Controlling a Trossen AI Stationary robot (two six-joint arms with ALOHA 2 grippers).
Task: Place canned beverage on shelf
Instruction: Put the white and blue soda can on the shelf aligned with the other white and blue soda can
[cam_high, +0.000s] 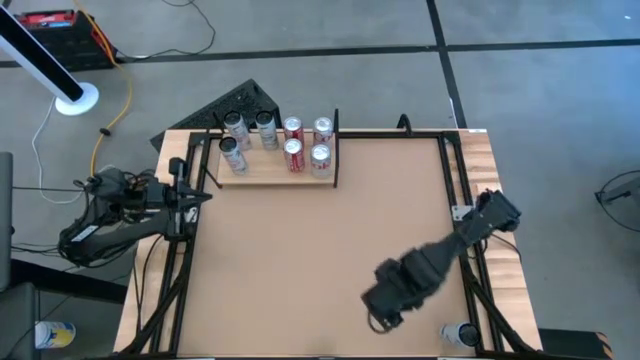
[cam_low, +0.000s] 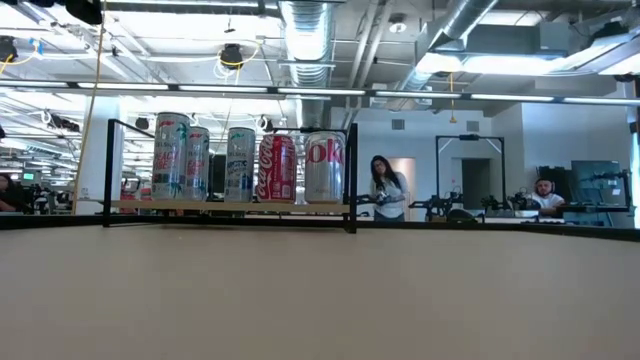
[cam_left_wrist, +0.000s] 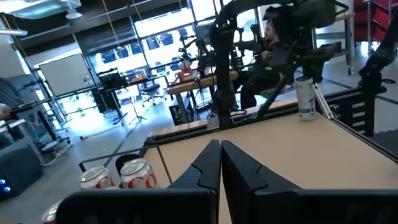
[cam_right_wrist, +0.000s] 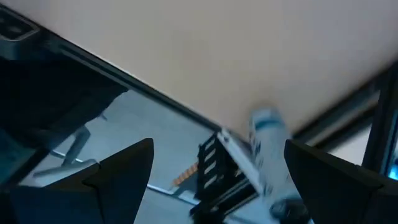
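A: Where did the shelf (cam_high: 275, 172) stand, and what did it carry?

B: At the far left of the worktop (cam_high: 320, 250). Seven cans stood upright on it in two rows, silver ones (cam_high: 236, 135) toward the left arm, red-and-white ones (cam_high: 293, 152) toward the black end piece (cam_high: 335, 150). Packed close, likely to leave the front edge free for one more.

A: And the can to be placed?

B: One blue-and-white can (cam_high: 461, 334) stood alone at the near right corner of the worktop, well apart from the shelf. Not yet lifted.

A: Right pincer (cam_right_wrist: 214, 165)?

B: Spread wide, holding nothing. In its wrist view the can (cam_right_wrist: 268, 158) lay between and beyond the fingers, so I judged it was lining up for the grasp. From above the arm angled down toward that corner.

A: Left pincer (cam_left_wrist: 220, 163)?

B: Fingers pressed together, empty. Parked at the left edge beside the shelf, waiting, clear of the right arm's path
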